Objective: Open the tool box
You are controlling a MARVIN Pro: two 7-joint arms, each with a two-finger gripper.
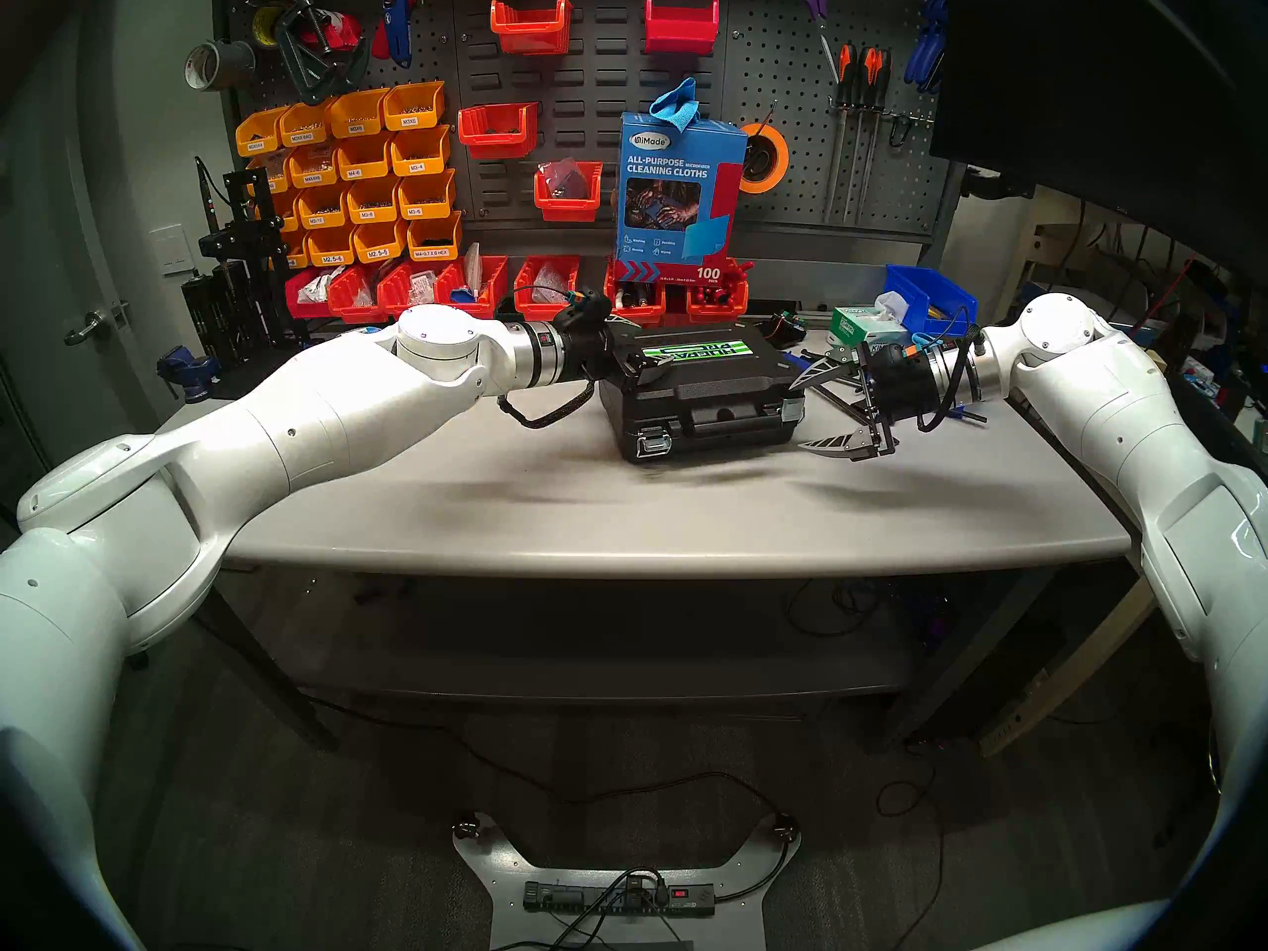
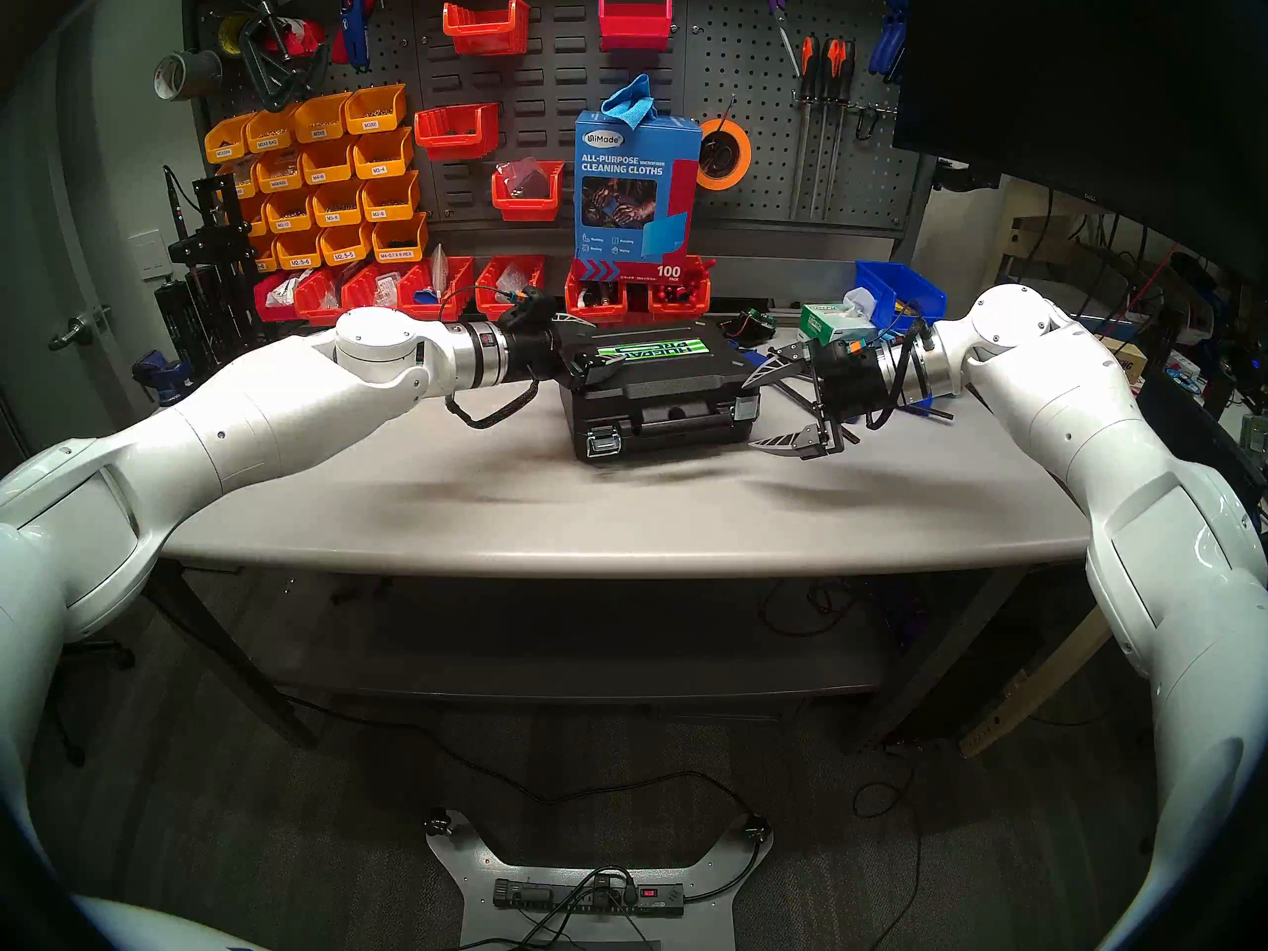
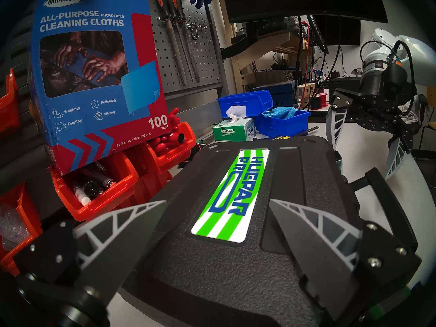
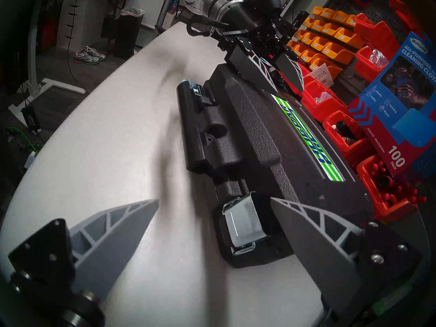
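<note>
In the head stereo left view the tool box (image 1: 700,397) lies flat and closed near the middle of the grey table (image 1: 480,517), its green-and-white sticker (image 1: 693,352) facing up and its handle side toward the robot; the left gripper (image 1: 628,352) reaches in level over the box's left end with its fingers spread and nothing between them, while the right gripper (image 1: 816,411) hangs just beside the box's right end, fingers wide apart and empty. The head stereo right view shows the same layout; the near-left silver latch (image 2: 602,440) sits flat against the front wall, so it looks fastened, and the lid shows no gap. From the left wrist, the lid's textured top fills the lower frame between two splayed fingers (image 3: 132,222), which hover above it; whether they touch the plastic I cannot tell; the blue cleaning-cloths box (image 3: 94,83) stands behind on the red bins (image 3: 103,196). From the right wrist, the right-hand silver latch (image 4: 243,225) lies directly ahead between the open fingers, flipped open; the handle (image 4: 191,126) rests along the front edge. By my reading the job is partly done: the left latch remains to be flipped and the lid lifted; the right gripper seems lined up with the opened latch.
</note>
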